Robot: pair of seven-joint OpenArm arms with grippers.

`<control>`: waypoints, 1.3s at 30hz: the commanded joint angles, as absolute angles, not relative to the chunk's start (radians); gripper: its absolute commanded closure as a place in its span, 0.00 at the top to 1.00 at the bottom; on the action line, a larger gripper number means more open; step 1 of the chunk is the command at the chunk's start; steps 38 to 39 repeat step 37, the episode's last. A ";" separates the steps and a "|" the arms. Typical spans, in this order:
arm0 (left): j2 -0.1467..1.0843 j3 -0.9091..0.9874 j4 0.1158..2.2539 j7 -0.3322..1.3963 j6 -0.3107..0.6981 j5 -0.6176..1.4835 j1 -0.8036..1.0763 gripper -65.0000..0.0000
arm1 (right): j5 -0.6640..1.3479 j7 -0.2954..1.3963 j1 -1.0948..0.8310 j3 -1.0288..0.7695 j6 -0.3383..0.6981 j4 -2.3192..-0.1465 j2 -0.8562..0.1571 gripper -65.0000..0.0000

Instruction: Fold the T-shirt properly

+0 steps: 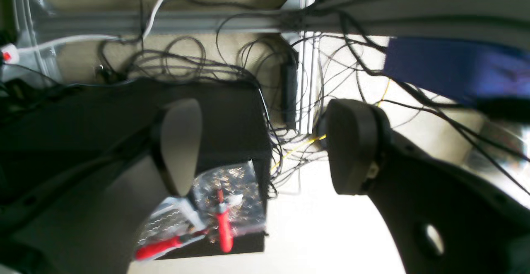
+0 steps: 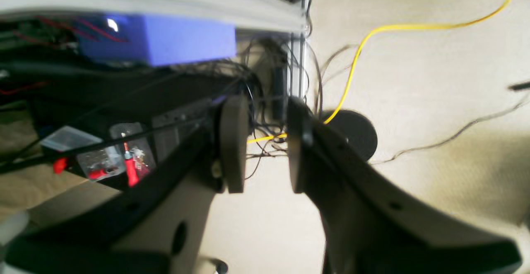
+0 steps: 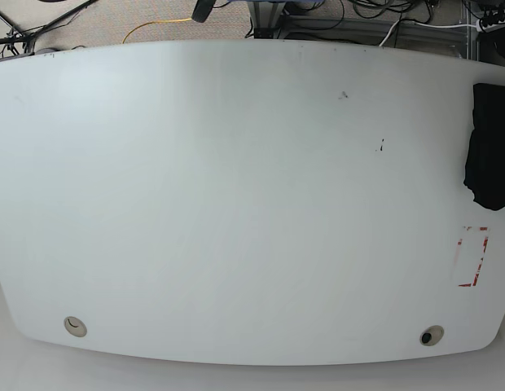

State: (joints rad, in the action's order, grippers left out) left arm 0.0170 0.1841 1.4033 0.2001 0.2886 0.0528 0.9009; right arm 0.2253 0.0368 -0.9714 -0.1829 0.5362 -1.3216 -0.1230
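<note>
The shirt (image 3: 490, 147) lies bunched at the surface's (image 3: 236, 204) far right edge, partly out of frame, while both arms hang off the surface over floor cables, left pincer (image 1: 261, 145) wide open, right pincer (image 2: 265, 145) narrowly parted, both empty, both moving.

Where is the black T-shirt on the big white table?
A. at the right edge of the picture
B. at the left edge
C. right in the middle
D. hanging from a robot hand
A: in the base view the T-shirt lies at the table's right edge, partly cut off by the picture.
</note>
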 commanded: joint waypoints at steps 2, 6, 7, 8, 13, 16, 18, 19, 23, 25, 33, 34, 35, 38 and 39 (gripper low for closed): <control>0.062 0.110 1.241 0.193 0.295 0.058 0.837 0.66 | 0.171 0.012 -0.874 -0.191 0.545 -1.165 -0.130 0.23; 0.067 0.076 1.000 0.189 0.294 0.059 0.687 0.66 | 0.139 0.012 -0.746 -0.189 0.545 -1.006 -0.133 0.23; 0.068 0.076 0.926 0.189 0.294 0.061 0.645 0.66 | 0.139 0.012 -0.717 -0.186 0.545 -0.966 -0.136 0.23; 0.074 0.077 0.854 0.189 0.294 0.064 0.599 0.66 | 0.139 0.012 -0.690 -0.186 0.541 -0.929 -0.136 0.23; 0.093 0.071 0.585 0.136 0.294 0.059 0.426 0.66 | 0.085 0.012 -0.584 -0.165 0.461 -0.817 -0.153 0.23; 0.096 0.070 0.410 0.067 0.294 0.059 0.331 0.66 | 0.038 0.010 -0.524 -0.143 0.430 -0.750 -0.150 0.23; 0.099 0.070 0.308 0.047 0.294 0.059 0.260 0.66 | 0.025 0.010 -0.490 -0.139 0.427 -0.714 -0.148 0.23; 0.099 0.070 0.249 0.044 0.292 0.059 0.222 0.66 | 0.025 0.010 -0.461 -0.127 0.426 -0.687 -0.148 0.24; 0.099 0.067 0.185 0.044 0.292 0.058 0.160 0.66 | 0.025 0.010 -0.383 -0.110 0.389 -0.576 -0.151 0.24; 0.099 0.035 0.185 0.045 0.292 0.058 0.154 0.66 | 0.024 0.010 -0.352 -0.108 0.364 -0.535 -0.151 0.24; 0.094 -0.045 0.185 0.042 0.174 0.062 0.154 0.66 | 0.024 0.012 -0.321 -0.108 0.354 -0.501 -0.150 0.24; 0.093 -0.048 0.186 0.042 0.173 0.062 0.154 0.66 | 0.024 0.012 -0.321 -0.108 0.354 -0.501 -0.150 0.24; 0.093 -0.048 0.186 0.042 0.171 0.062 0.154 0.66 | 0.024 0.012 -0.321 -0.108 0.354 -0.501 -0.148 0.24; 0.093 -0.050 0.186 0.042 0.171 0.059 0.153 0.66 | 0.025 0.012 -0.321 -0.108 0.354 -0.499 -0.147 0.24; 0.093 -0.050 0.186 0.042 0.171 0.059 0.153 0.66 | 0.025 0.012 -0.321 -0.108 0.354 -0.499 -0.147 0.24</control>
